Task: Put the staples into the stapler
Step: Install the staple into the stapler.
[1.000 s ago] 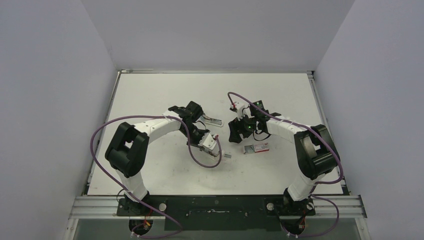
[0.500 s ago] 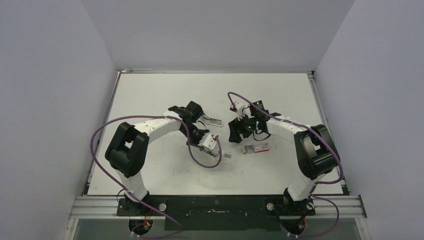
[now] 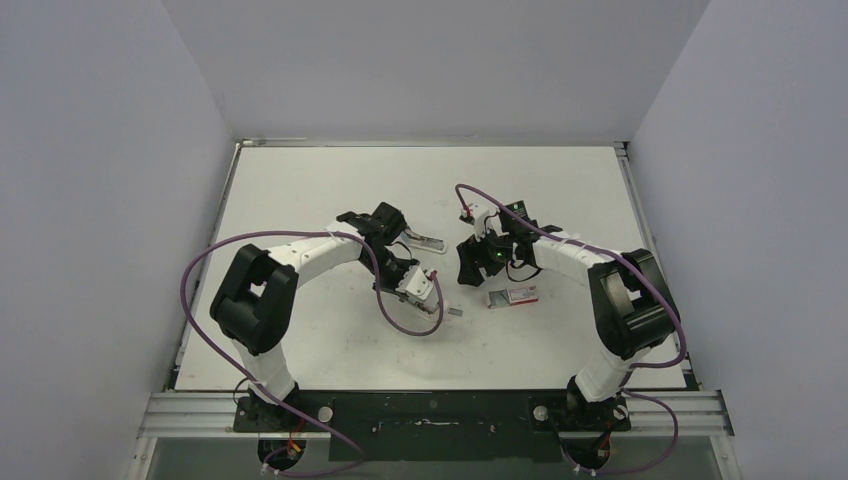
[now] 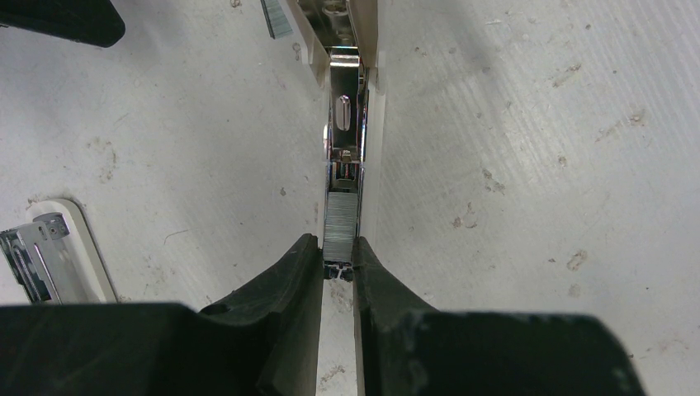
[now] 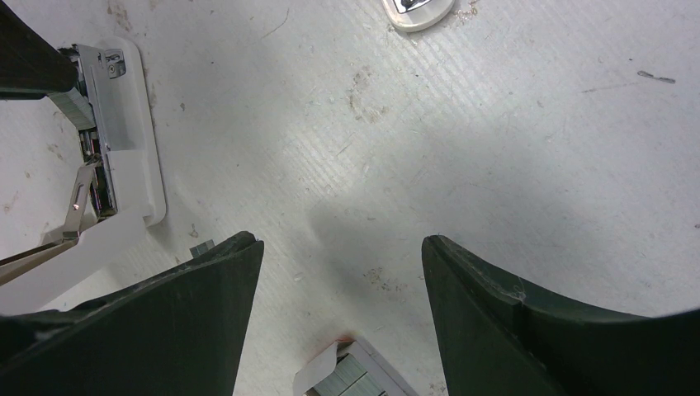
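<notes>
The white stapler (image 3: 417, 283) lies open on the table, its chrome channel (image 4: 344, 124) facing up. A grey strip of staples (image 4: 340, 227) lies in that channel. My left gripper (image 4: 338, 246) is shut on the near end of the strip, one black finger on each side. In the top view the left gripper (image 3: 418, 287) sits low over the stapler. My right gripper (image 5: 340, 243) stands open above bare table just right of the stapler (image 5: 115, 124), with nothing between its fingers. The opened red-and-white box (image 3: 512, 296) of staples (image 5: 351, 375) lies under its near side.
A short loose staple strip (image 3: 455, 311) lies on the table between the stapler and the box, also seen as the loose strip (image 4: 276, 16). The stapler's white and chrome lid (image 3: 425, 240) reaches toward the front. The two grippers are close together.
</notes>
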`<control>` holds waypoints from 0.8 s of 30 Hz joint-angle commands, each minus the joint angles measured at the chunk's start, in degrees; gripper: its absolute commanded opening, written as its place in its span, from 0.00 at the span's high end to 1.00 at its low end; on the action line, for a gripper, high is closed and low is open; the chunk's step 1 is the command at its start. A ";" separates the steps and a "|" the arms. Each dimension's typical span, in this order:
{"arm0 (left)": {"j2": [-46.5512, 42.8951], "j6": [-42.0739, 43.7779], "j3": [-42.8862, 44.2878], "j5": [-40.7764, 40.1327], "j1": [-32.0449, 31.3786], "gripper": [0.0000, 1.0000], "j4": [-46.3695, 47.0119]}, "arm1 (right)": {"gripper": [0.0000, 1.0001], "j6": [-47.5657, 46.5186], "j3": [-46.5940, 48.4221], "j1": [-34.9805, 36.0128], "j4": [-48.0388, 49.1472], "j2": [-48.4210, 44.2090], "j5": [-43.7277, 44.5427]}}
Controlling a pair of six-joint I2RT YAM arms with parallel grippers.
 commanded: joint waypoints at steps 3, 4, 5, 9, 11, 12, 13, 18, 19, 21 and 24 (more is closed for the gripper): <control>0.55 -0.16 1.40 0.65 -0.24 0.89 -0.71 | 0.28 -0.56 2.17 -0.51 0.75 0.60 -1.06; 0.50 -0.16 1.36 0.60 -0.22 0.88 -0.76 | 0.28 -0.53 2.17 -0.55 0.73 0.61 -1.11; 0.49 -0.11 1.40 0.56 -0.24 0.88 -0.71 | 0.28 -0.55 2.15 -0.56 0.74 0.58 -1.06; 0.42 -0.16 1.30 0.39 -0.24 0.84 -0.71 | 0.28 -0.53 2.21 -0.50 0.73 0.70 -0.98; 0.46 -0.14 1.28 0.38 -0.24 0.83 -0.63 | 0.28 -0.54 2.21 -0.54 0.75 0.64 -0.98; 0.41 -0.09 1.30 0.38 -0.24 0.82 -0.65 | 0.28 -0.54 2.18 -0.51 0.71 0.70 -1.02; 0.44 -0.01 1.26 0.37 -0.24 0.81 -0.62 | 0.28 -0.56 2.20 -0.53 0.72 0.70 -1.00; 0.49 -0.06 1.31 0.30 -0.24 0.78 -0.44 | 0.28 -0.57 2.17 -0.53 0.73 0.61 -0.99; 0.49 -0.07 1.30 0.29 -0.24 0.78 -0.50 | 0.28 -0.58 2.24 -0.55 0.73 0.61 -0.98; 0.49 -0.01 1.40 0.29 -0.24 0.77 -0.44 | 0.28 -0.56 2.26 -0.55 0.74 0.70 -1.04; 0.49 0.00 1.26 0.24 -0.24 0.76 -0.46 | 0.28 -0.54 2.26 -0.55 0.76 0.61 -1.00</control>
